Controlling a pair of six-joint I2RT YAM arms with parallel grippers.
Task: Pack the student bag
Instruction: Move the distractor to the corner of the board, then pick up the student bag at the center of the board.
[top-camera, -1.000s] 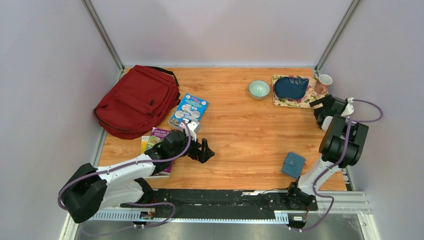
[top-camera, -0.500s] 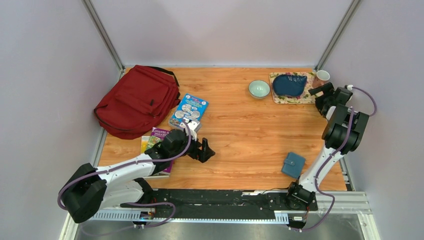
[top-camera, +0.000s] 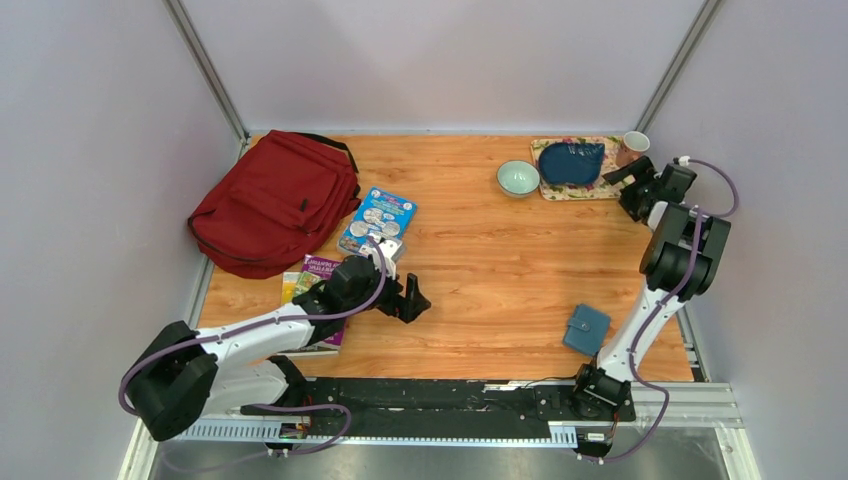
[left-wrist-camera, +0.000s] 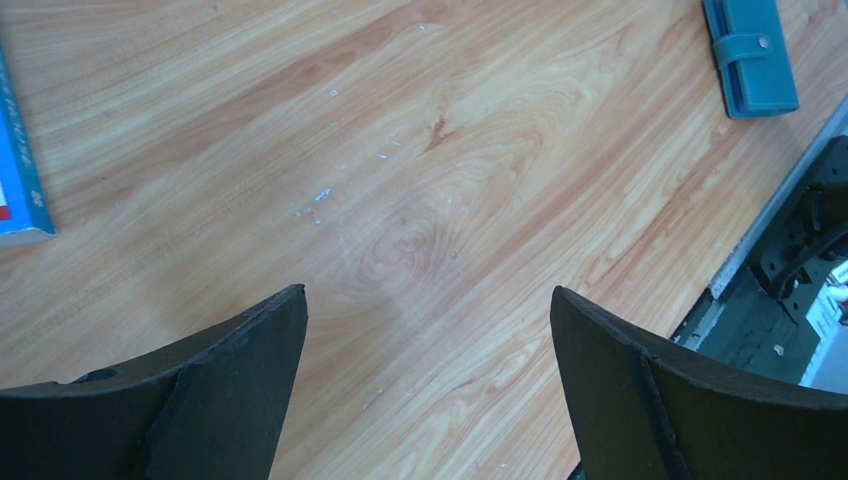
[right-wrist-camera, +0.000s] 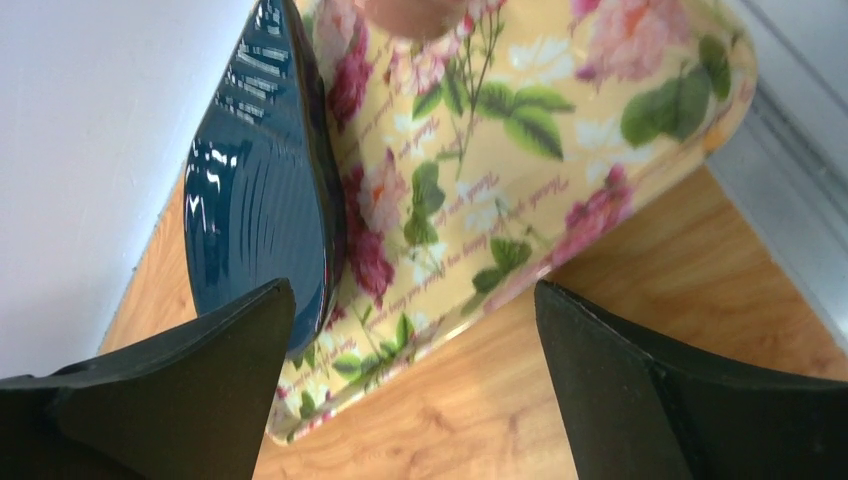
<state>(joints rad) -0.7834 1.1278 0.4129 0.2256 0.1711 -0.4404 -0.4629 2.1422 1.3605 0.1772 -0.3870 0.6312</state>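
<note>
The student bag (top-camera: 275, 200), a big dark red backpack, lies at the far left of the table with its zippers shut. A blue book (top-camera: 378, 220) lies beside it, its edge showing in the left wrist view (left-wrist-camera: 15, 170). A purple and green book (top-camera: 312, 275) lies partly under my left arm. My left gripper (top-camera: 413, 299) hovers open over bare wood (left-wrist-camera: 425, 295), right of both books. My right gripper (top-camera: 622, 190) is open at the far right. Its jaws straddle the near edge of a floral tray (right-wrist-camera: 540, 170) and grip nothing (right-wrist-camera: 412, 285).
The floral tray (top-camera: 580, 192) carries a dark blue plate (top-camera: 570, 162) (right-wrist-camera: 260, 200) and a cup (top-camera: 632, 148), close to the back wall. A pale green bowl (top-camera: 518, 178) stands left of it. A small blue wallet (top-camera: 587, 329) (left-wrist-camera: 750, 55) lies near the right arm's base.
My right gripper has swung toward the back wall, and the tray with its plate and cup has shifted back and left with it. The left arm has barely moved.
</note>
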